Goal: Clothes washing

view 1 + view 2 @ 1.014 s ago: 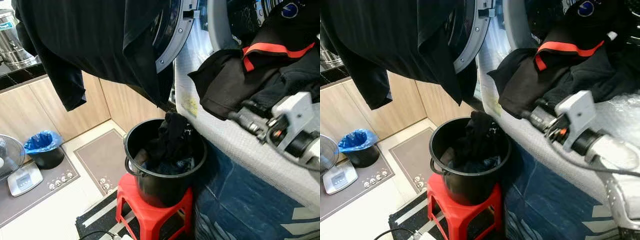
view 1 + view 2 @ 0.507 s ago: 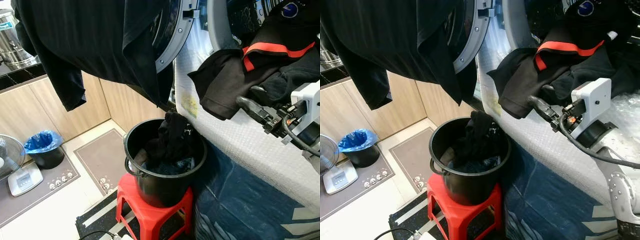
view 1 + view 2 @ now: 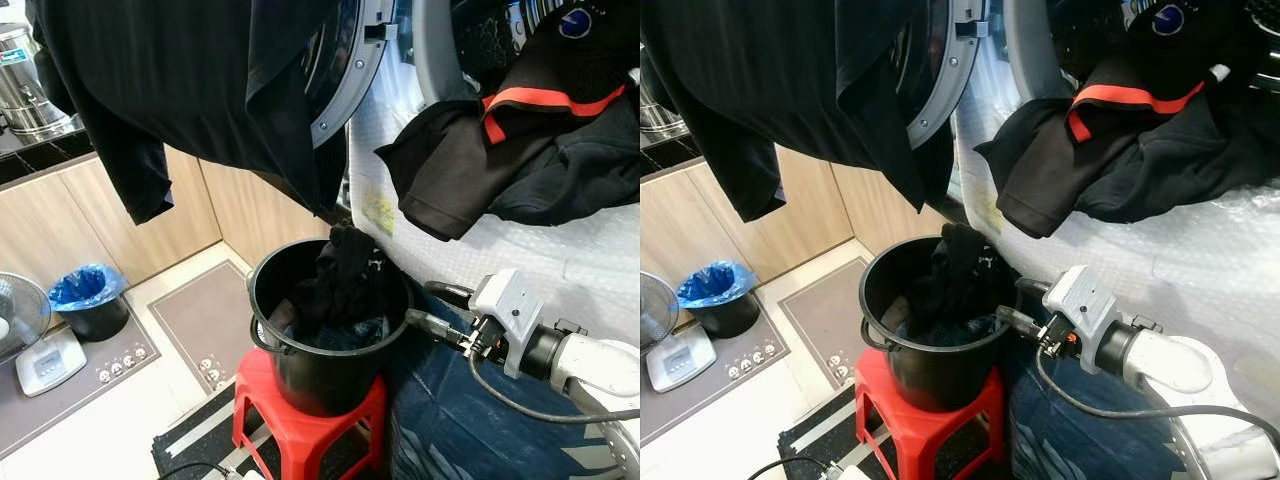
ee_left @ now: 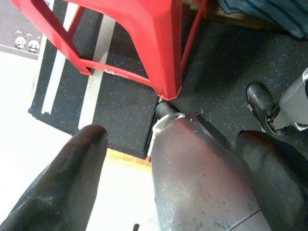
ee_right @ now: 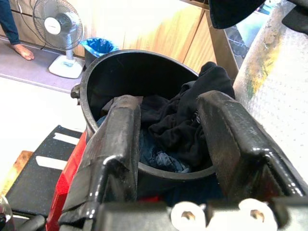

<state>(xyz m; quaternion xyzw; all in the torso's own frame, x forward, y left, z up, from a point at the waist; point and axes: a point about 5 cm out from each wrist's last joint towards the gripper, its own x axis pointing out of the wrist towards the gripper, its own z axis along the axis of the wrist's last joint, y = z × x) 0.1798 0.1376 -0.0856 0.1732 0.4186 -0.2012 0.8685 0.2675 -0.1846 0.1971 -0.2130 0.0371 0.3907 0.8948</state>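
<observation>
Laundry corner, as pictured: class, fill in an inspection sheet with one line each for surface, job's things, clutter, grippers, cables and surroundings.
Surface: red stool on a dark mat.
Job's things: black bucket of dark clothes on the stool; black garments draped at the washer opening.
Clutter: nothing seen.
Grippers: right gripper open at the bucket rim; left gripper open, low by the stool leg.
Cables: black cable on the right arm.
Surroundings: fan, blue-lined bin, wooden cabinets.

No words or numbers can be read here — the round blue badge (image 3: 576, 21) on the dark clothes is too small and blurry to read.
</observation>
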